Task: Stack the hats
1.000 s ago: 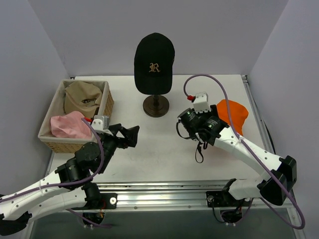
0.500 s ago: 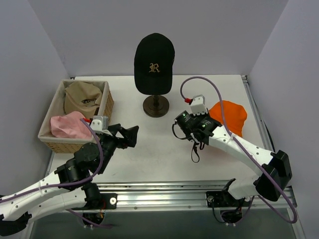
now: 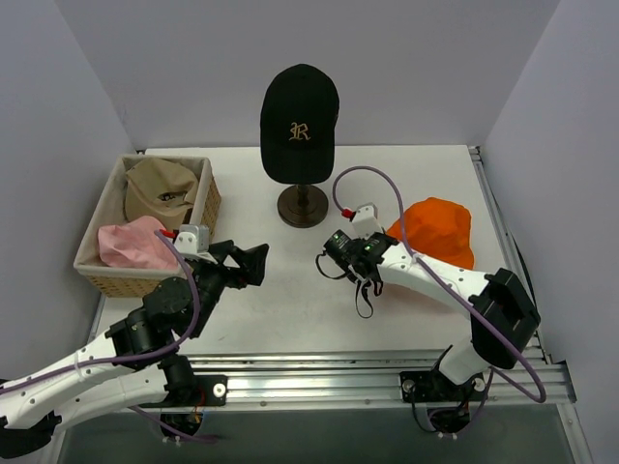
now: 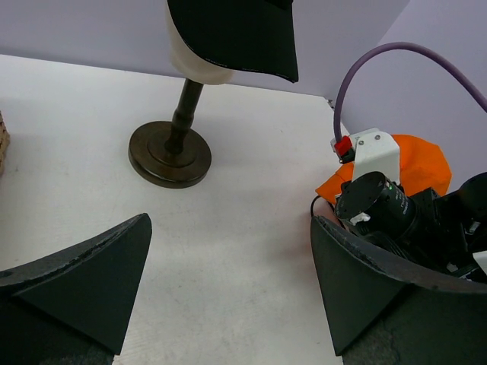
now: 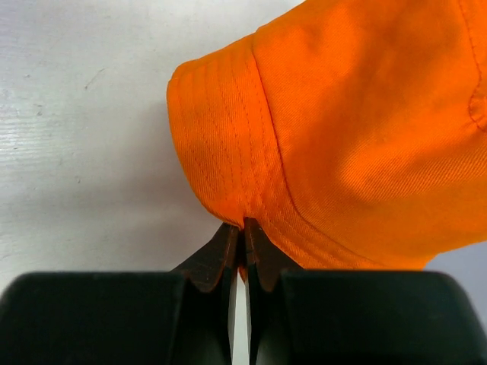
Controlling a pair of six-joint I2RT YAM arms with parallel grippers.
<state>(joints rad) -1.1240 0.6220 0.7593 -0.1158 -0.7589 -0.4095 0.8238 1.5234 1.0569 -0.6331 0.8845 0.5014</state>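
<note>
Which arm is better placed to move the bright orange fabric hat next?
The right. The right fingers are shut on the brim of the bright orange fabric hat. The left fingers stand open over the white table, apart from that hat, holding nothing.

White links [image 3: 440, 277], black joints [image 3: 503, 309] — a purple cable [image 3: 370, 169], red-plugged, loops behind the black right gripper [image 5: 243, 225].

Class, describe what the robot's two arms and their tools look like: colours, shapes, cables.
Both the left arm and right arm have white links with black joints. A purple cable loops along each to a small white wrist block with a red plug. The left tool and right tool have black, wedge-shaped fingers.
</note>
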